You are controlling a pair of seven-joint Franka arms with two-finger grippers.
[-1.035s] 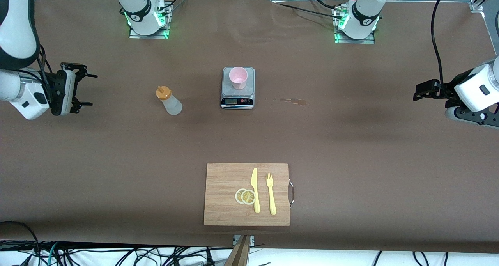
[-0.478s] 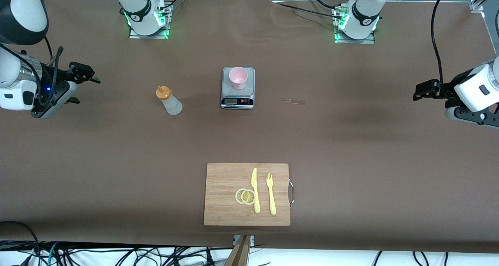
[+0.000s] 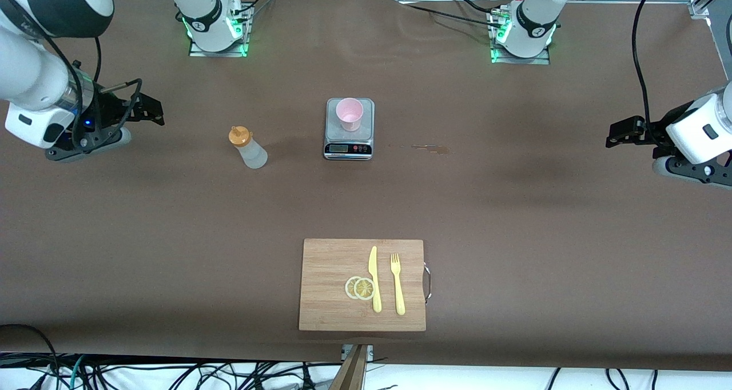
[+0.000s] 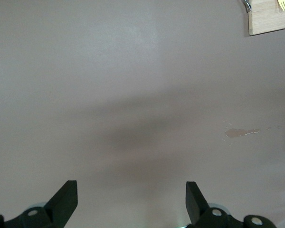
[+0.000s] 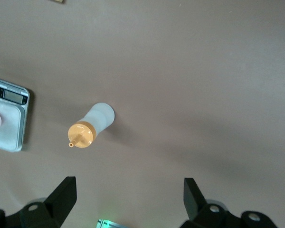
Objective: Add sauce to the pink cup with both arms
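Right gripper [image 3: 150, 108]: fingers wide apart, holding nothing, over bare table toward the right arm's end. Ahead, upright sauce bottle [image 3: 247, 147]; past it, pink cup [image 3: 349, 114] on scale [image 3: 349, 144]. Best squared to the bottle's body, below the cap. Left gripper [image 3: 617, 133] waiting, spread, nothing held.

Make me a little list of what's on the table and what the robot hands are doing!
sauce bottle: upright on the table, orange cap on, untouched
pink cup: standing on the scale
cutting board: holds lemon slices, knife, fork
right gripper: open, above the table at the right arm's end, holds nothing
left gripper: open, waiting at the left arm's end
spill: small stain beside the scale
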